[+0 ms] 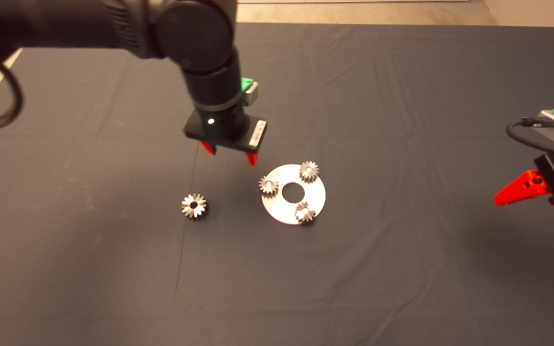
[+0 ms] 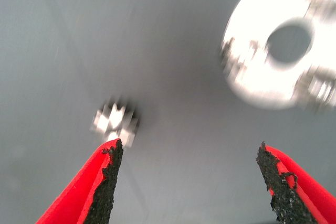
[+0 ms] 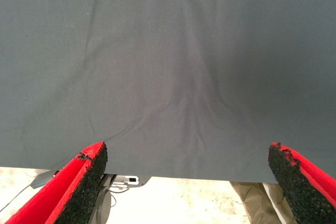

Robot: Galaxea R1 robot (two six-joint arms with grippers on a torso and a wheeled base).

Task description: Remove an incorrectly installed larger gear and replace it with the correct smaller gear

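- Left gripper (image 1: 231, 154) hangs above the mat (image 1: 402, 120) with its jaws spread wide and nothing between them — it sits at about 1 o'clock from the larger gear and 10 o'clock from the plate.
- The larger gear (image 1: 194, 206) lies alone on the mat, at 9 o'clock from the round metal plate (image 1: 315, 192), apart from it; in the left wrist view it shows just beyond one pad (image 2: 107, 182).
- Three smaller gears sit on the plate around its centre hole, at roughly 1 (image 1: 308, 171), 9 (image 1: 269, 185) and 5 o'clock (image 1: 304, 213).
- Right gripper (image 3: 186, 182) waits at the mat's 3 o'clock edge — jaws open, empty.
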